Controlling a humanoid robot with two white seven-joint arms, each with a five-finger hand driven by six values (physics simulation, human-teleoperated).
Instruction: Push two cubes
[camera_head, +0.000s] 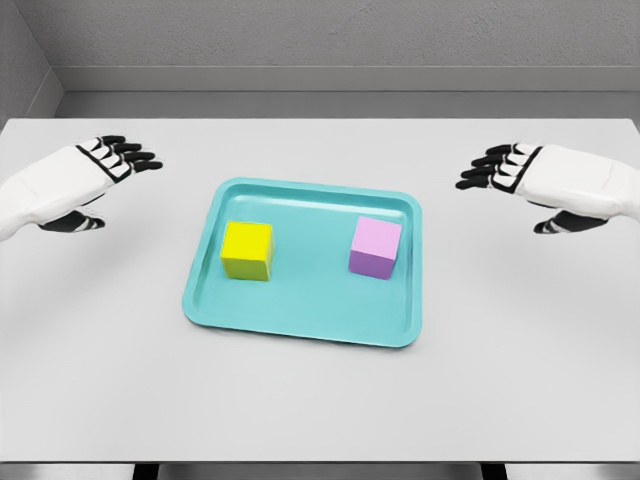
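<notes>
Nearest the lower edge of the frame you see only bare white table (320, 410), its front lip in view just above the picture's bottom, with dark shapes beneath it too small to identify. Toward the middle lies the teal tray (300, 320), a shallow rimmed rectangle turned slightly clockwise. Both cubes sit inside it, well apart: the yellow cube (247, 250) at centre left, the purple cube (376, 246) at centre right. You may judge that the raised rim is there to stop the cubes from sliding off when pushed, and that the gap between them leaves room for each to travel inward.

Farther back, at the left edge, your left hand (95, 175) hovers over the table outside the tray, fingers spread and extended, holding nothing. At the right edge your right hand (520, 175) mirrors it, likewise spread and empty. Each hand faces the cube on its own side, a placement that suits a symmetric inward push; neither touches tray or cube, so pushing has not begun.

Both forearms are cut off by the frame edges. You cannot tell how high the hands hang above the table, and the cubes' far faces are hidden.
</notes>
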